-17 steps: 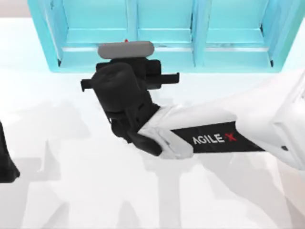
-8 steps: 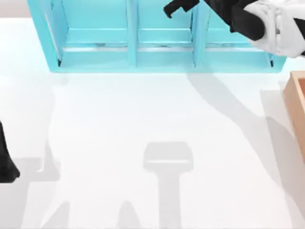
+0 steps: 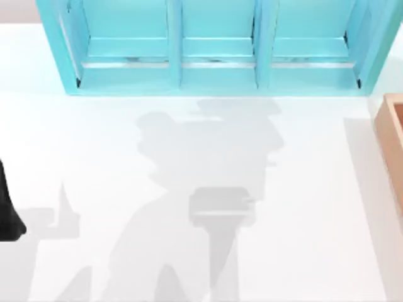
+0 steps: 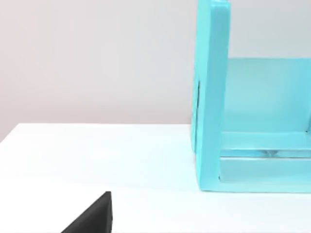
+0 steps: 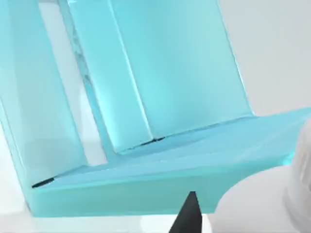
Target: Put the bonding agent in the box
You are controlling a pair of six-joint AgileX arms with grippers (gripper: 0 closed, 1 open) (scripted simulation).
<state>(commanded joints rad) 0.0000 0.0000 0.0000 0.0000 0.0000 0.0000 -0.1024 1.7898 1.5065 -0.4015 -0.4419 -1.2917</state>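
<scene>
The bonding agent is at my right gripper. The box [image 3: 391,143], light tan with a thick wall, juts in at the right edge of the top view. My right gripper [image 5: 190,213] shows as one dark tip in front of the teal shelf unit [image 5: 146,97]. The bonding agent's white rounded shape [image 5: 272,204] sits close beside that tip. A broad arm shadow [image 3: 201,163] lies across the middle of the table. My left gripper [image 3: 7,214] is parked at the left edge of the table.
The teal three-bay shelf unit [image 3: 214,47] spans the far side of the table; its bays look bare. Its side wall [image 4: 211,97] stands ahead of the left gripper [image 4: 92,218]. White tabletop [image 3: 302,251] stretches between shelf and front edge.
My right arm pulled back from the shelf's left bay, swung up toward the far right and left the top view. Its shadow now covers the table's middle. The left arm stayed put.
</scene>
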